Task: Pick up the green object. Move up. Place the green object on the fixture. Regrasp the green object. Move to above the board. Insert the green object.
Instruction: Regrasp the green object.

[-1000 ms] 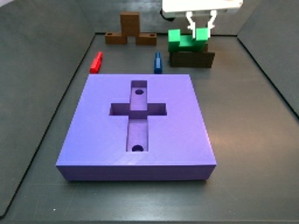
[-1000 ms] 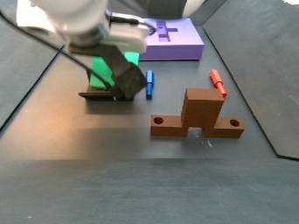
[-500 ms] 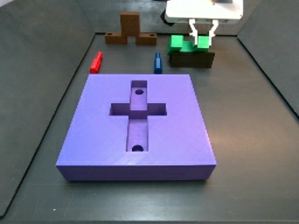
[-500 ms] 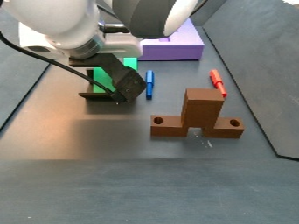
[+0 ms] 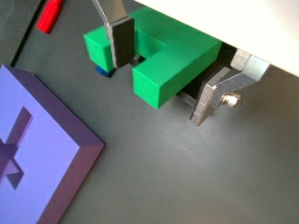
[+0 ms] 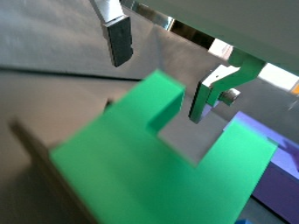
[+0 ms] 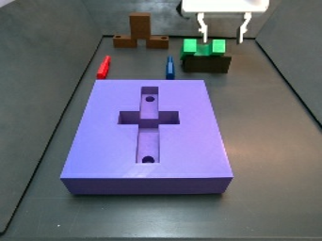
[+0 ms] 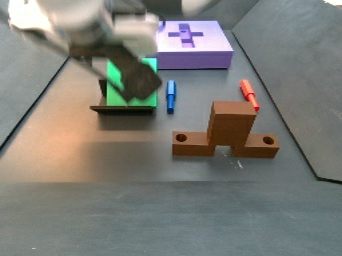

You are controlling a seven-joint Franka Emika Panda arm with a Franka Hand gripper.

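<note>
- Green object (image 7: 205, 46) resting on the fixture (image 7: 206, 64), upper right of a side view, behind the far right corner of the board (image 7: 150, 132).
- In a side view from the opposite end, same pairing at upper left: green object (image 8: 128, 80) on top of the fixture (image 8: 124, 106), partly hidden by the blurred arm.
- Gripper (image 7: 221, 36) directly over the green piece at the top of the frame, white body above; jaws apart, straddling one prong of the piece rather than clamped on it.
- In a wrist view, two silver fingers (image 5: 121, 42) standing clear on either side of one prong of the green object (image 5: 158, 61), a dark gap showing beside the right-hand plate (no contact visible there).
- In a wrist view from closer in, green object (image 6: 142, 153) filling the lower frame, one prong facing up between the fingers (image 6: 117, 40); touching or not hard to judge here, picture being soft.
- Purple board (image 5: 35, 149) at lower left of a wrist view, cross recess partly visible.
- Red bar (image 7: 104, 66) and blue bar (image 7: 170, 66) lying on the worktop (image 7: 265, 188) beyond the board's far edge.
- Brown cross-shaped block (image 8: 225, 135) at centre right in a side view, well apart from the fixture.
</note>
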